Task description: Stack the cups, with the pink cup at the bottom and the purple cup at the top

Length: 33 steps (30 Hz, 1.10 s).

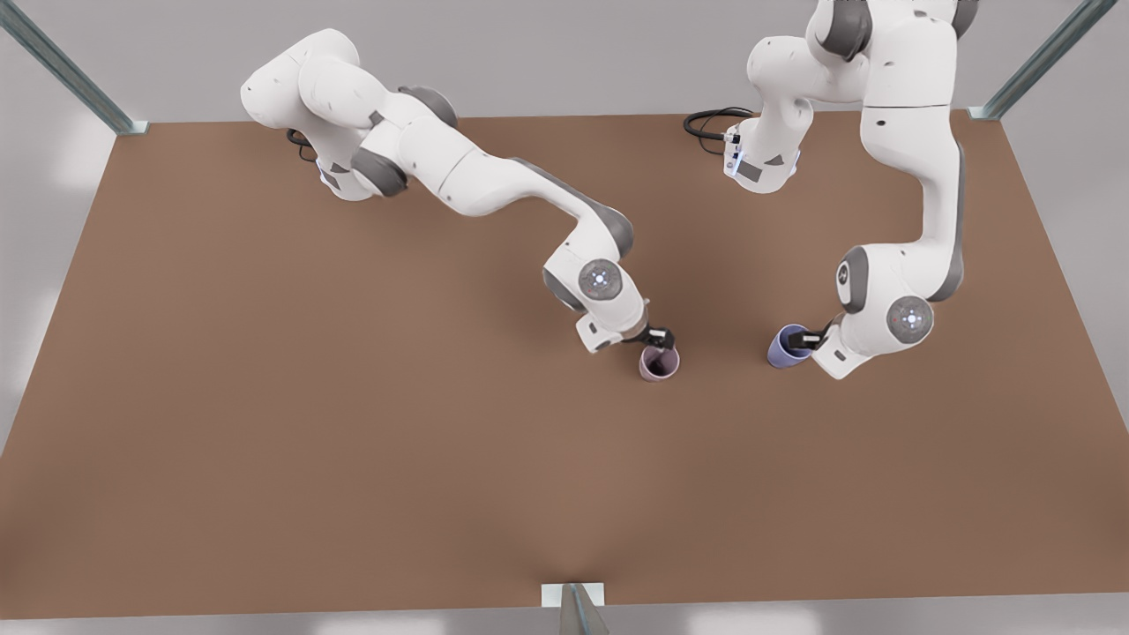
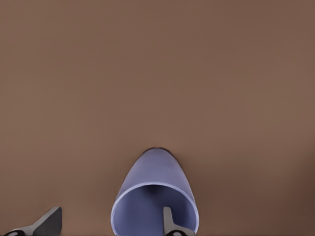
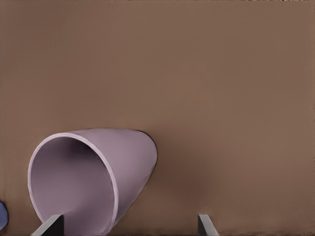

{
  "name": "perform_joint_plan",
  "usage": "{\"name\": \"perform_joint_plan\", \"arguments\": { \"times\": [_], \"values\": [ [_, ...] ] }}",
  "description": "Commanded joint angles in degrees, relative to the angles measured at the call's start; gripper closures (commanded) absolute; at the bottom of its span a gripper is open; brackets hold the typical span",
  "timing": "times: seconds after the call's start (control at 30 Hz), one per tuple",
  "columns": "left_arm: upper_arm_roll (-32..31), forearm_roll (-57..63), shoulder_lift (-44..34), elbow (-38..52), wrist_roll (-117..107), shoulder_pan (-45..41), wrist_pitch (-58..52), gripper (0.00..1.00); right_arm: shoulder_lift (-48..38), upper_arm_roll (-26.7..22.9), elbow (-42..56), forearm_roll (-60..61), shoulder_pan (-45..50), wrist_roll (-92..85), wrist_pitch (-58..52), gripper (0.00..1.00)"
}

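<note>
— Closest to us is the metal post (image 1: 573, 608) at the tabletop's (image 1: 353, 459) near edge. Past it, roughly mid-table, stands the pink cup (image 1: 659, 363), mouth up.

— And the pincer over it?

— That's the right pincer (image 1: 660, 339), at the cup's far rim. Its fingers are spread wide, gripping nothing.

— Where is the purple cup (image 1: 788, 346)?

— On the front view's right, well apart from the pink one, nothing stacked. The left pincer (image 1: 816, 335) reaches its rim from the right, also spread.

— Can you see from out here how the fingers sit?

— No, the wrists hide that. The left wrist view does show it: one finger (image 2: 170, 222) is inside the purple cup (image 2: 157, 169), the other is outside, off to one side, with the cup wall between them and not pinched.

— And the right wrist view?

— The pink cup (image 3: 123, 157) lies off-centre there. One finger (image 3: 51, 227) is at its mouth and the other is out over bare tabletop. A sliver of purple shows at that picture's edge.

— Is either cup off the tabletop?

— No, both stand on it.
</note>
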Motion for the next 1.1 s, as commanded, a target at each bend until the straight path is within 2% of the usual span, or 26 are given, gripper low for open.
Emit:
{"name": "perform_joint_plan", "arguments": {
  "times": [0.0, 0.1, 0.13, 0.17, 0.2, 0.23, 0.33, 0.43, 0.53, 0.57, 0.63, 0.73, 0.77, 0.8, 0.87, 0.93, 1.0, 1.07],
  "values": [
    [0.01, -0.01, 0.55, -0.31, 0.28, 0.00, 3.95, 0.00, -1.29, 0.00, -0.09, -0.20, 0.20, 10.27, -3.59, 0.00],
    [-0.08, -0.01, 1.25, -0.31, 0.28, 0.00, 3.95, 0.00, -7.71, -0.26, -2.55, -0.11, -2.43, 2.64, -12.72, 0.00],
    [-0.08, -0.01, 1.34, -0.31, 0.28, 0.00, 3.95, 0.19, -10.43, -0.44, -5.62, -0.28, -2.78, -3.43, -16.94, 0.00],
    [-0.08, -0.09, 1.69, -0.31, 0.19, 0.00, 4.04, 0.23, -15.17, -0.53, -9.75, -0.37, -6.29, -12.13, -21.43, 0.00],
    [-0.08, -0.10, 2.05, -0.31, 0.19, 0.00, 4.04, 0.23, -21.06, -0.61, -16.07, -0.46, -10.16, -17.32, -21.96, 0.00],
    [-0.08, -0.62, 2.13, -0.40, 0.19, 0.00, 5.01, 0.30, -28.79, -0.88, -24.16, -2.12, -16.14, -23.73, -21.43, 0.00],
    [-0.08, -0.71, 2.22, -0.40, 0.02, 0.00, 4.92, 0.64, -43.39, -0.97, -40.07, -8.19, -30.29, -35.69, -17.13, 0.00],
    [-0.17, -0.71, 1.96, -0.31, -0.60, 0.00, 4.04, 0.79, -52.71, -0.88, -43.95, -7.93, -41.36, -46.59, -21.51, 0.00],
    [-0.17, -0.71, 1.87, -0.23, -0.78, -0.08, 3.95, 0.79, -56.49, -1.05, -43.95, -4.77, -47.87, -62.75, -26.62, 0.00],
    [-0.17, -0.71, 1.87, -0.14, -0.78, -0.17, 3.78, 0.79, -56.75, -1.05, -44.12, -4.77, -49.36, -73.69, -26.97, 0.00],
    [-0.43, -0.71, -0.15, 2.93, -1.04, -0.87, -2.37, 0.79, -56.14, -1.14, -43.86, -5.21, -50.33, -106.42, -27.50, 0.00],
    [-0.43, -0.71, -1.47, 5.92, -0.86, -2.01, -7.29, 0.79, -54.21, -1.41, -43.60, -5.73, -51.04, -134.38, -22.14, 0.00],
    [-0.43, -1.06, -1.82, 8.30, -1.56, -2.89, -10.02, 0.79, -53.85, -1.41, -43.60, -5.64, -51.04, -138.61, -21.61, 0.00],
    [-0.43, -4.65, -3.48, 9.18, -3.32, -3.59, -11.07, 0.79, -53.77, -1.41, -43.51, -5.64, -51.04, -139.14, -21.61, 0.00],
    [-0.43, -4.58, -4.11, 13.21, -11.66, -7.37, -16.78, 0.79, -53.77, -1.41, -43.60, -5.73, -50.86, -139.85, -21.61, 0.00],
    [-1.30, -4.84, -4.28, 16.73, -20.89, -11.59, -19.86, 0.79, -53.85, -1.41, -43.42, -5.56, -50.95, -129.78, -22.48, 0.00],
    [-4.12, -5.02, -4.19, 19.64, -27.75, -12.39, -20.92, 0.79, -53.94, -3.34, -42.89, -5.64, -51.12, -89.60, -25.47, 0.00],
    [-5.44, -5.02, -2.97, 21.66, -30.83, -12.56, -20.92, 0.79, -54.21, -3.60, -42.89, -5.12, -51.83, -71.39, -27.94, 0.00]
  ]
}}
